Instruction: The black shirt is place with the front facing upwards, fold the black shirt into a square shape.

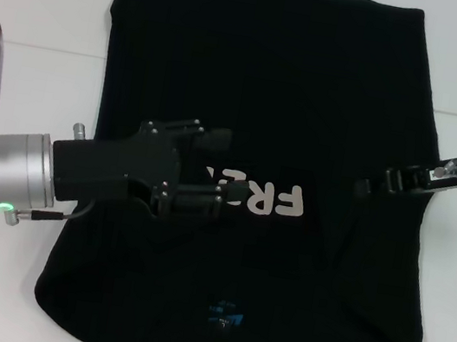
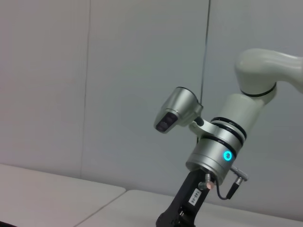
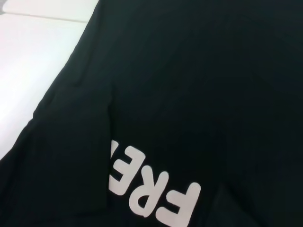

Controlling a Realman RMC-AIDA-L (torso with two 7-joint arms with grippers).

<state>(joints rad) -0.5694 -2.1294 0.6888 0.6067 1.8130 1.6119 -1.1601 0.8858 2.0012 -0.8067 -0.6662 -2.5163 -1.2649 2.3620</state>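
Head view shows us the black shirt (image 1: 263, 124) spread front-up on the white tabletop (image 1: 31, 94), collar toward the robot, hem at the far end, so its long axis runs straight away from us. Both side edges look already folded inward, leaving a long panel; the white lettering (image 1: 263, 199) reads "FRE" with the rest covered.

Our left gripper (image 1: 216, 169) hovers over the shirt's middle-left, fingers pointing across toward the lettering; the jaws stand wide open and we see no cloth between them. Our right gripper (image 1: 376, 182) sits over the right fold line, near the lettering's level; its fingers are nearly shut, but black on black, we cannot tell whether it pinches fabric.

We judge the coming fold runs along the long axis, collar end toward hem or the reverse, and both grippers sit mid-length, about equally near either end.

Left wrist view shows the wall, the right arm (image 2: 218, 151) and the white tabletop. The blue neck label (image 1: 226, 315) is dim.
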